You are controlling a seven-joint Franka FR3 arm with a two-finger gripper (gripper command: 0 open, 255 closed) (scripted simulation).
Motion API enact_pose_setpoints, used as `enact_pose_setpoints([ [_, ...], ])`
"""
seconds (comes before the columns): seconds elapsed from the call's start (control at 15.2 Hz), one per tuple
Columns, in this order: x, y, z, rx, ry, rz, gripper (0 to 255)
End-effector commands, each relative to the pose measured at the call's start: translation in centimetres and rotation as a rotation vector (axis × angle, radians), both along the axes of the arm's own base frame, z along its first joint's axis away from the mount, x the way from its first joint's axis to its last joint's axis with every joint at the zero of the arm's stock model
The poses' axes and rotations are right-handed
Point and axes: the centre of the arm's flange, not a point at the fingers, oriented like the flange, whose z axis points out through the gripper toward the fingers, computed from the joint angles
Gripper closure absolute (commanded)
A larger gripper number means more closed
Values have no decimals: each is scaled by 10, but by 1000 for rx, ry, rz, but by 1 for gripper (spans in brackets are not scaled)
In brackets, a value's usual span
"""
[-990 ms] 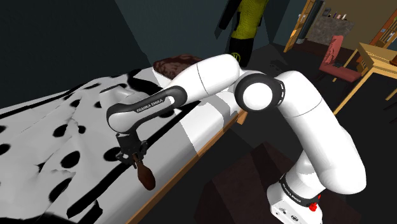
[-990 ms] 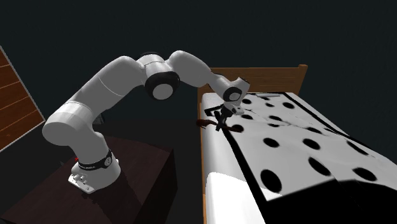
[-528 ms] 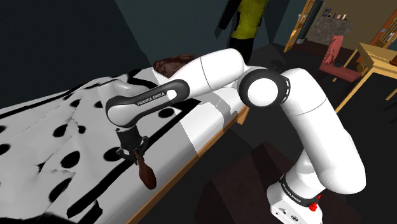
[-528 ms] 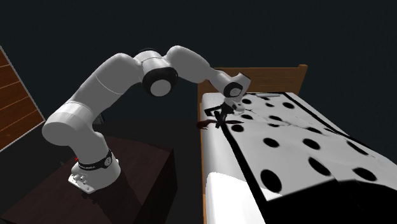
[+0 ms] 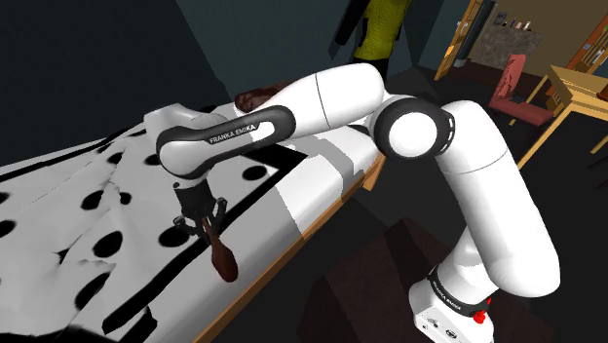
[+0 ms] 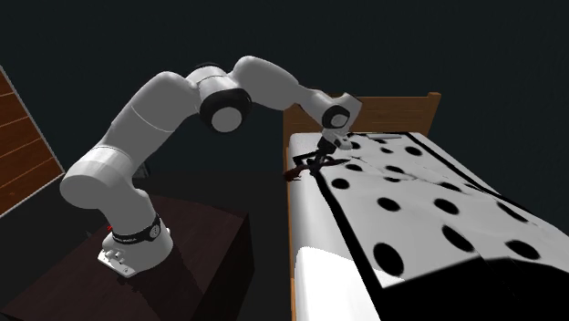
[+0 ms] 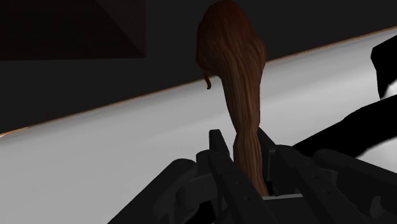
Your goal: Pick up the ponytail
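Observation:
The ponytail [image 5: 221, 258] is a brown lock of hair, thin at one end and bushy at the other. My black gripper [image 5: 203, 225] is shut on its thin end, and the bushy end hangs out past the bed's edge. In the wrist view the hair [image 7: 238, 83] runs straight out from between my two fingers [image 7: 219, 162], which clasp it over the white sheet. In the second exterior view the gripper [image 6: 316, 162] holds the ponytail [image 6: 294, 172] just above the bed's side edge.
The bed [image 5: 88, 195] has a white cover with black spots and a wooden side rail [image 5: 292, 248]. A headboard [image 6: 401, 105] stands at its far end. A brown pillow-like lump [image 5: 263, 95] lies behind the arm. A chair [image 5: 516, 88] and table [image 5: 575, 93] stand far right.
The arm has raised its elbow and swung the hand slightly toward the shoulder view's left. The ponytail stays clasped and has risen a little with the gripper.

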Motion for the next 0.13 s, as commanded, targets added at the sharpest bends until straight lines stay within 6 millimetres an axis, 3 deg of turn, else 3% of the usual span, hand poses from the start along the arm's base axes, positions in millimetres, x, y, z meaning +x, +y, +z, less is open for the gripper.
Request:
enact_pose_setpoints([
  [0.0, 0, 0, 6, 0, 0, 0, 255],
  [0.07, 0, 0, 6, 0, 0, 0, 255],
])
